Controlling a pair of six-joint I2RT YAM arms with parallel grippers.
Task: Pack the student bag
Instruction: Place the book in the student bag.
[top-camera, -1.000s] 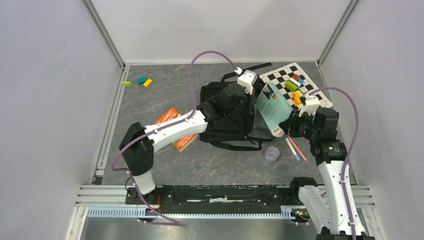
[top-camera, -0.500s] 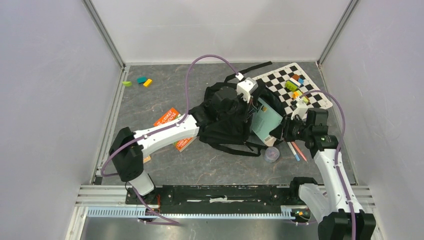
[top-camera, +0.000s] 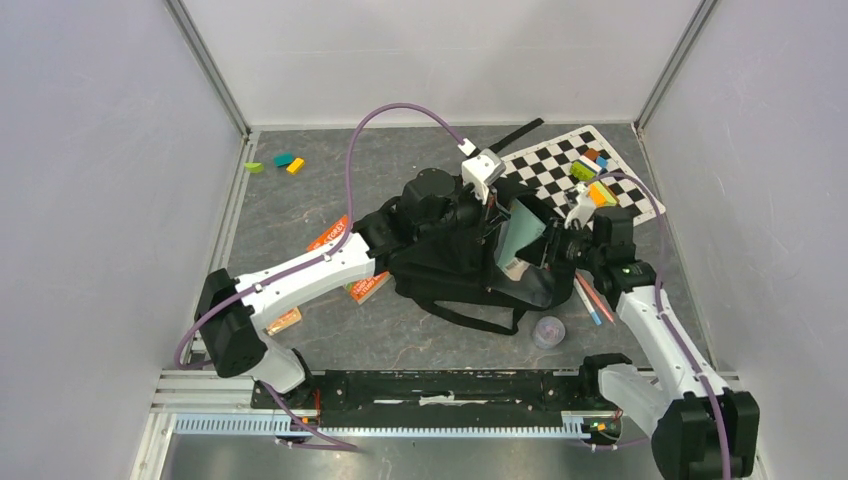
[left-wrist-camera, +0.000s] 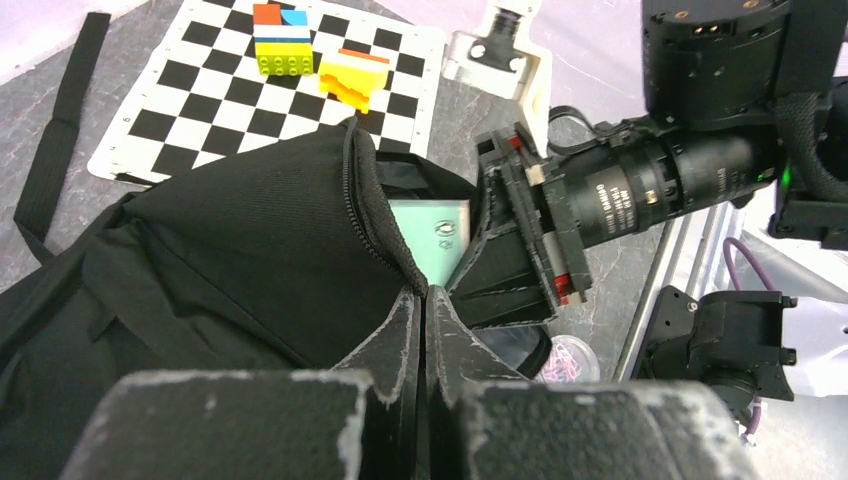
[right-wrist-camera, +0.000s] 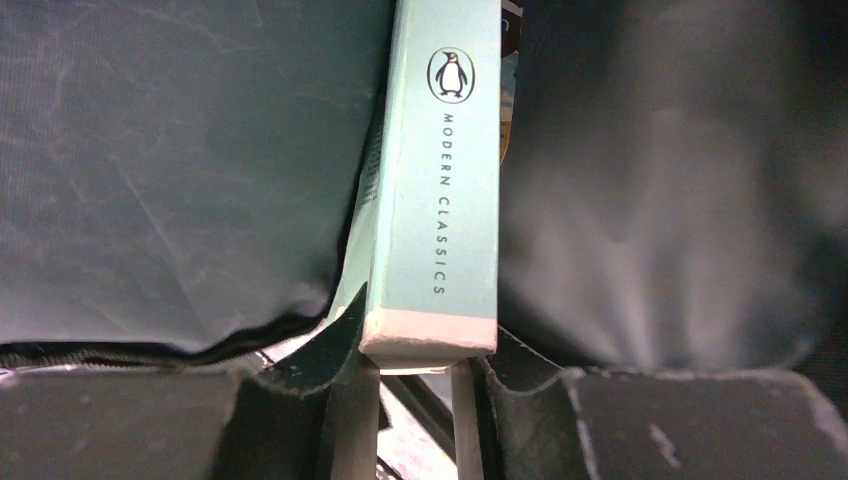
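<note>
Black bag slumped mid-desk, seen from above, mouth turned to the right, straps trailing toward the near edge.

Left tool reaching over the bag from the left, pinched tight on the fabric rim of the mouth beside the zipper and holding it up. From the left wrist, fingertips pressed together on black cloth, no gap between them.

Right tool at the bag's right side, clamped narrow on the lower end of a teal book, one finger on each side. Book tilted on edge, upper part inside the mouth, lower end outside with the tool. From the right wrist, spine toward the camera with a penguin logo and the words "Modern Classics", dark bag fabric on both sides.

Behind the bag to the right, a checkered mat flat on the desk, with coloured toy bricks on it. Long black strap lying at the mat's far left corner.

Under the left arm, an orange book, partly hidden. Just right of the bag, pens beside the right arm. Nearer the front edge, a small round clear tub.

Far left, small green, teal and orange pieces, well apart from everything else.
</note>
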